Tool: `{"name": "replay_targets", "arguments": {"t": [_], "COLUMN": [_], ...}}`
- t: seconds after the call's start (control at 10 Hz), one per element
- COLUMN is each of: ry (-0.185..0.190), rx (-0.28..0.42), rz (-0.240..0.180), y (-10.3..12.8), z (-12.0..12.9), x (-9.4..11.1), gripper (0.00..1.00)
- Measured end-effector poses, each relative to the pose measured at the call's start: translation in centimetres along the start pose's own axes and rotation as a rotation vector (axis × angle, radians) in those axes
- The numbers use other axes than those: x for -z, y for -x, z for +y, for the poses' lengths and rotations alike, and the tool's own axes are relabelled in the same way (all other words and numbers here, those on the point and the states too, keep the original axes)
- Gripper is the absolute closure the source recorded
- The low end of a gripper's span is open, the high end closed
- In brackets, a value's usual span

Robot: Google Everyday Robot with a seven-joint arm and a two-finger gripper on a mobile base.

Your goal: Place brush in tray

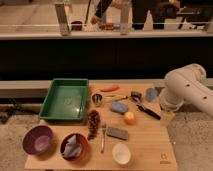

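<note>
Hanging over the right edge of the bench, the gripper (167, 111) is seen at the end of a thick white arm (187, 87) that comes in from the right. Whether it is spread or pressed together cannot be told, and nothing can be made out in its hold.

Just beside it, toward the middle of the bench, the brush (148, 111) is laid flat on the wood, slanted, with one end turned toward the far edge and the other toward the right edge. It is flanked on its left by an orange ball (130, 118) and a blue sponge (118, 107). The tray (46, 104) is set at the far left corner, well apart from the brush.

A small dark mark (164, 157) is printed by the near right corner; it cannot be read. No other writing can be made out.

The bench (150, 145) is topped with pale wood. Along its near edge a purple bowl (38, 139), an orange-red bowl (75, 146) with a grey cloth in it, and a white bowl (121, 153) are lined up. A fork (103, 137) and a brown bumpy thing (93, 122) are placed between the bowls and the tray.

Behind the bench a dark wall (105, 57) is crossed by a pale ledge, and standing people (145, 12) are partly seen beyond it. A speckled floor (192, 140) is shown at the right.
</note>
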State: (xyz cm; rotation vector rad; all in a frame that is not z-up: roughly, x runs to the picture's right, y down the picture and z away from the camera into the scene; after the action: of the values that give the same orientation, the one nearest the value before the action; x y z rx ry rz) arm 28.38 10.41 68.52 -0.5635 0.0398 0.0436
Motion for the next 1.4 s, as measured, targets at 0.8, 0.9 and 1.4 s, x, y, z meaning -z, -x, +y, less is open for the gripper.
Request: {"name": "replay_targets", "arguments": {"t": [0.8, 0.9, 1.4], "ry": [0.007, 0.010, 0.018], "rx": [0.072, 0.081, 0.114], "rz": [-0.025, -0.028, -0.045], "y": [1.9, 2.1, 2.8], "z": [-2.6, -2.5, -4.6], "x": [-2.7, -2.9, -5.1], "gripper": [0.20, 0.20, 0.20]}}
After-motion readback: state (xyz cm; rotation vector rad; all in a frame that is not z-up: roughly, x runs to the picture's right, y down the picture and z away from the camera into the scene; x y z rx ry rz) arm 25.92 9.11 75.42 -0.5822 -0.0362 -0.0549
